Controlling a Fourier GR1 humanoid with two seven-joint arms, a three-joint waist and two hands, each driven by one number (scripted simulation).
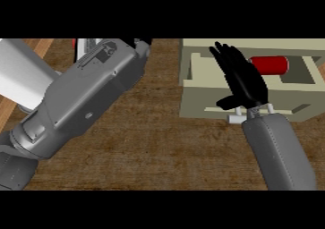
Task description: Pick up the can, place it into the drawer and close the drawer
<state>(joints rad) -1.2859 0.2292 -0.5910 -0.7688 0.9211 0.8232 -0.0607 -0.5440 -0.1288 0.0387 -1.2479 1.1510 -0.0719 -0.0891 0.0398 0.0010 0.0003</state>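
Bench (158, 147): dark brown wood-grain top, seen from above.

Beige box-shaped drawer (191, 71) sits at upper right, open at the top, interior exposed. Small white bar handle (235, 119) on its near face.

Red cylindrical can (270, 65) lies on its side inside the drawer, in the far compartment, toward the right. No hand grips it.

R. hand (242, 78), black: fingers straight and slightly spread, pointing away toward the drawer's far wall, thumb out to the left near the front wall. It is positioned over the drawer's left-centre portion, just left of the can. Contact w/ the can: cannot tell. Grey R. forearm enters from lower right, wrist over the handle.

L. hand (142, 42): only a black sliver shows at the top edge, state cannot be determined. Grey L. forearm runs diagonally from lower left to top centre, well apart from the drawer.
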